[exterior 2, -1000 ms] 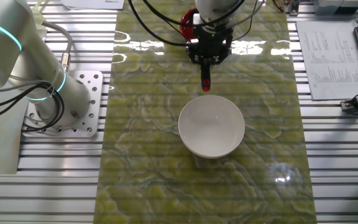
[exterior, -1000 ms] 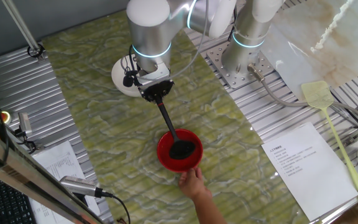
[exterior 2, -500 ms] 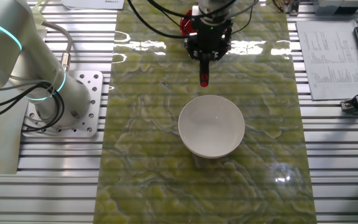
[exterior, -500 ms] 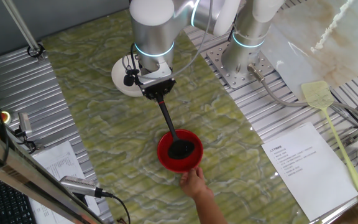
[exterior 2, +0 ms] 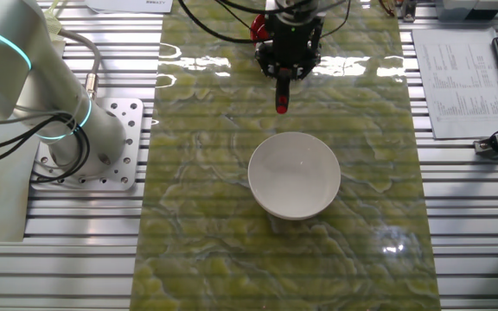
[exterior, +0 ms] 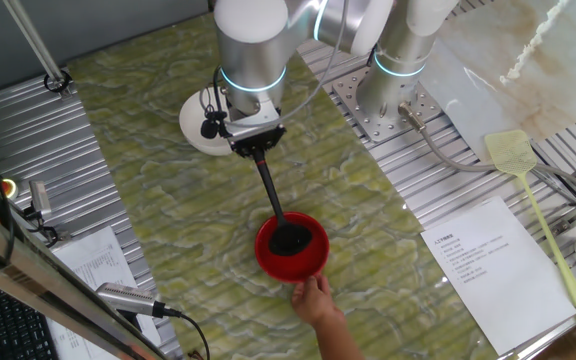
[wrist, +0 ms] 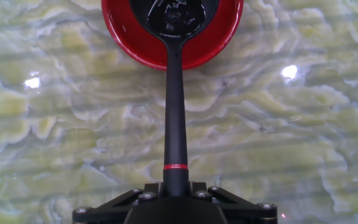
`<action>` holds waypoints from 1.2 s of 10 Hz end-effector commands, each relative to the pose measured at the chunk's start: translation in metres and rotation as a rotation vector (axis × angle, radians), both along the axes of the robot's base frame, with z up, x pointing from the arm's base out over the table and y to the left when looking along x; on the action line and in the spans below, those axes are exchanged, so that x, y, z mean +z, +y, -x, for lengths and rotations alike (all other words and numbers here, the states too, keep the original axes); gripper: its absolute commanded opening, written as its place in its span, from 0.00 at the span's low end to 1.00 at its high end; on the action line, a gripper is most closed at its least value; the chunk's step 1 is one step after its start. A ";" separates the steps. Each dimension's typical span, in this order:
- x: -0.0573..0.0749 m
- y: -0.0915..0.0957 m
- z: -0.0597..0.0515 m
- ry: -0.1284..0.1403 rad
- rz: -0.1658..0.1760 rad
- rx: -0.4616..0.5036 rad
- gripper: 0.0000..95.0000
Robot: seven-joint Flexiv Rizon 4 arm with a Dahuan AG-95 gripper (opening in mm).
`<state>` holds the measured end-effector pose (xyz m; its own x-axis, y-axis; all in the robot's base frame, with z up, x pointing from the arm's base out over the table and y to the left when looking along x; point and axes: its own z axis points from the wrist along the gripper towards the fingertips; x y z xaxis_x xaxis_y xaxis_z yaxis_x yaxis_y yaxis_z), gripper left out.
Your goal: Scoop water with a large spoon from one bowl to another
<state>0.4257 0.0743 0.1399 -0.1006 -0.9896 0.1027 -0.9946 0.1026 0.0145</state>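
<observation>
1. Hand view: the hand (wrist: 174,198) is right at the bottom edge and is clamped tight on the end of the big black spoon (wrist: 173,118).
2. The spoon's thin handle goes straight out from the hand, w/ a thin red ring on it just past the hand.
3. Far end of the spoon: the round scoop sits inside the red bowl (wrist: 120,32). So the bowl is out in front of the hand, well apart from it, w/ the handle between.
4. The scoop looks shiny and wet. That shine is the water (wrist: 178,14); can't tell how much there is.
5. One fixed view: the hand (exterior: 255,146) holds the spoon (exterior: 271,193) tilted, scoop low in the red bowl (exterior: 313,262).
6. A person's hand (exterior: 313,298) touches the near rim of the red bowl.
7. The white bowl (exterior: 192,128) is past the robot's hand, partly hidden by the arm.
8. Other fixed view: the white bowl (exterior 2: 294,175) sits in the middle of the green desk (exterior 2: 197,216), on the near side of the hand (exterior 2: 284,67).
9. Off on the metal part: a yellow fly swatter (exterior: 534,195) and a printed paper (exterior: 488,254).
</observation>
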 end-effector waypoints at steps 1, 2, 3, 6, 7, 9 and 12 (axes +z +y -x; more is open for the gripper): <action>0.000 0.000 -0.001 0.000 0.007 -0.006 0.00; 0.000 0.000 -0.001 0.000 0.011 -0.008 0.00; 0.001 0.000 -0.001 0.000 0.019 -0.013 0.00; 0.005 0.000 0.000 0.004 0.034 -0.018 0.00; 0.007 0.000 0.000 0.005 0.032 -0.023 0.00; 0.011 0.001 -0.002 0.012 0.033 -0.033 0.00; 0.020 0.004 -0.003 0.027 0.035 -0.045 0.00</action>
